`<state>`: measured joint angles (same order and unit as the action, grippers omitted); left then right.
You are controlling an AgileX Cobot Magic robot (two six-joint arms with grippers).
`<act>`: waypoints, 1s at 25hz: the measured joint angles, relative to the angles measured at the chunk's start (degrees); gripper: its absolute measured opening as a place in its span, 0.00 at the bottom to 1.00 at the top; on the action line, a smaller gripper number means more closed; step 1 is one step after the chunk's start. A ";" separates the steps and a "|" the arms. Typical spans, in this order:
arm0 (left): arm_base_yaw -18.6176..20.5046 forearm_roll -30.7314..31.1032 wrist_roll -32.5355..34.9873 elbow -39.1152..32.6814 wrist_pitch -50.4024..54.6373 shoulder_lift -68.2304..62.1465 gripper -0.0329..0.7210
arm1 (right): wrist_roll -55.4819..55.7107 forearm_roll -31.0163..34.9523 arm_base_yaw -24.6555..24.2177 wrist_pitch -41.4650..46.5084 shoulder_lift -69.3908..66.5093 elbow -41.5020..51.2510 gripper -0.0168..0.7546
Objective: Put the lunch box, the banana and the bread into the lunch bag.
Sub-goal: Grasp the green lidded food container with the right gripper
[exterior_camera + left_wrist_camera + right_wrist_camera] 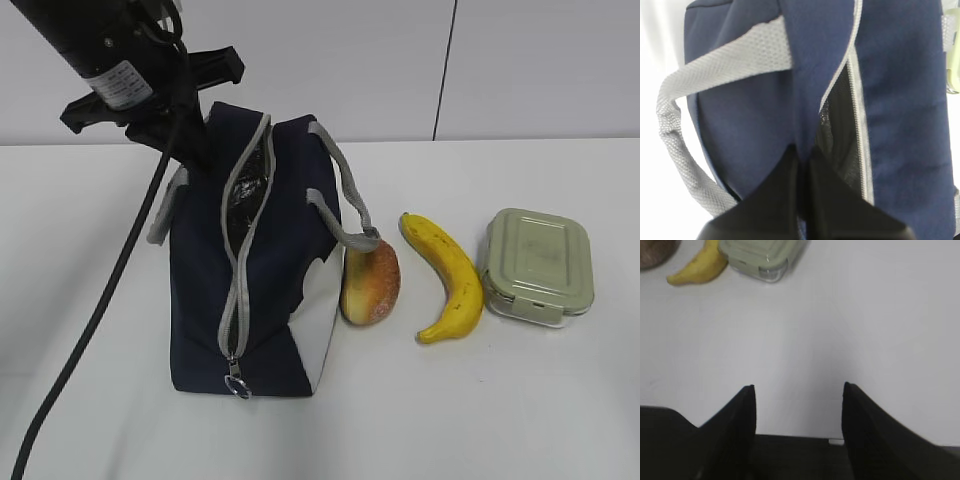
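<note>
Bag [200,300] unzipped; bread [370,283], banana [447,274], box [537,265] all on table [520,400]. L jaws pinch bag edge, R wide, empty.

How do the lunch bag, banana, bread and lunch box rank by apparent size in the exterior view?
1. lunch bag
2. lunch box and banana, too alike to separate
3. bread

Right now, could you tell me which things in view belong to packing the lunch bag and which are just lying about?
Belong to the job:
lunch bag, partly unzipped
bread
banana
lunch box
left gripper, shut on the bag's fabric

Just lying about:
nothing else, only the white table
</note>
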<state>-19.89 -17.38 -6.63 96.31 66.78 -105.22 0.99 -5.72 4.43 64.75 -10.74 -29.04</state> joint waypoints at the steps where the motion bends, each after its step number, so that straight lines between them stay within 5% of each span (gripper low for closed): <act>1: 0.00 0.00 0.00 0.00 0.00 0.00 0.05 | 0.63 -0.45 0.00 -1.02 -6.20 -0.44 0.57; 11: 0.00 0.06 0.00 0.00 -0.06 0.00 0.05 | 3.84 -1.73 -0.25 -18.05 -34.63 -1.87 0.57; 15: 0.00 0.11 0.00 0.00 -0.06 0.00 0.05 | 3.39 1.06 -3.82 -23.95 -43.36 -3.36 0.57; 25: 0.00 0.29 0.00 0.00 0.05 0.00 0.05 | -23.22 33.76 -16.45 -29.65 -63.42 -10.03 0.57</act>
<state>-19.89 -17.09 -6.63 96.31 66.84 -105.22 -22.23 28.04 -12.02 35.10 -74.16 -39.07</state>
